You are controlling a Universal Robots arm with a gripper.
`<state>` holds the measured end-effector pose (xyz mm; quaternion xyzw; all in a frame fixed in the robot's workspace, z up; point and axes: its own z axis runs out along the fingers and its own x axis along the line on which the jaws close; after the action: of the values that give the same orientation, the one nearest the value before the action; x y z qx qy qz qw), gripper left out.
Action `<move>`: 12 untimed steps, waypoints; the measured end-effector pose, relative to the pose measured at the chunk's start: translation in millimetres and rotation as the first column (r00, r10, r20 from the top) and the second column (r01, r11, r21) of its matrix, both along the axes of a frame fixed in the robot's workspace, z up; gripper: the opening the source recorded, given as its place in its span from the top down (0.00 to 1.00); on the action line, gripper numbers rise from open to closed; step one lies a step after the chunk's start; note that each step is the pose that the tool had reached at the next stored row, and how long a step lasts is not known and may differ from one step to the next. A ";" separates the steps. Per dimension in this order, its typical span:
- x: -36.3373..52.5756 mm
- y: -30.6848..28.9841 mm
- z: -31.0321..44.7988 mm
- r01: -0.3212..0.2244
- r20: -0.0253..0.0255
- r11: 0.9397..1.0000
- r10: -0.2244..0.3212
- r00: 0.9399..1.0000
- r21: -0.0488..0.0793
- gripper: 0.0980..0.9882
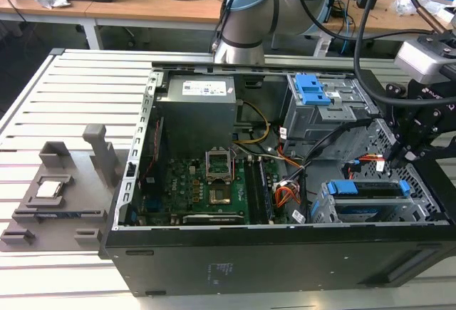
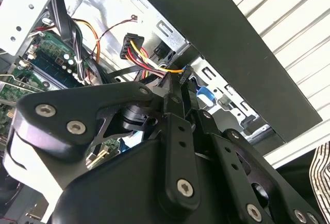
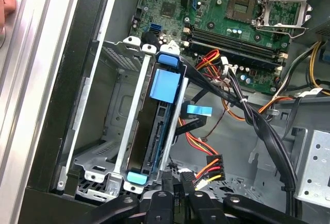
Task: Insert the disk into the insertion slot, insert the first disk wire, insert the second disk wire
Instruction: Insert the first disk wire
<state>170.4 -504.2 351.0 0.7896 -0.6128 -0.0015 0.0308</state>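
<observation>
The disk (image 1: pixel 370 209) lies in the insertion slot (image 1: pixel 320 209), a low grey cage at the case's corner on the exterior view's right, with its blue bracket (image 1: pixel 365 189) on top. In the first wrist view the disk (image 3: pixel 154 131) is edge-on between the cage rails (image 3: pixel 131 126). My gripper (image 3: pixel 179 190) hangs just behind the disk's back end, shut on a black plug of the yellow, red and black wire bundle (image 3: pixel 203 178). A second plug (image 3: pixel 212 163) of that bundle dangles beside it. In the second wrist view the fingers (image 2: pixel 175 110) pinch where those wires (image 2: pixel 154 68) end.
A taller grey cage with a blue clip (image 1: pixel 312 90) stands behind the slot. Black cable bundles (image 3: pixel 258 126) and a blue-tagged flat cable (image 3: pixel 198 110) cross the case floor near the disk. The motherboard (image 1: pixel 206 189) fills the case middle. A grey fixture (image 1: pixel 64 189) sits outside, on the exterior view's left.
</observation>
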 end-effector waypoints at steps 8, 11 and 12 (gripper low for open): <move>-19.5 -8.9 0.0 0.000 0.000 1.000 0.000 1.000 0.000 0.91; -23.7 -13.6 -0.2 0.000 0.000 1.000 0.000 1.000 0.000 0.91; -24.2 -14.4 -0.2 0.000 0.000 1.000 0.000 1.000 0.000 0.91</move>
<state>146.2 -518.6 350.8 0.7896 -0.6129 -0.0015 0.0309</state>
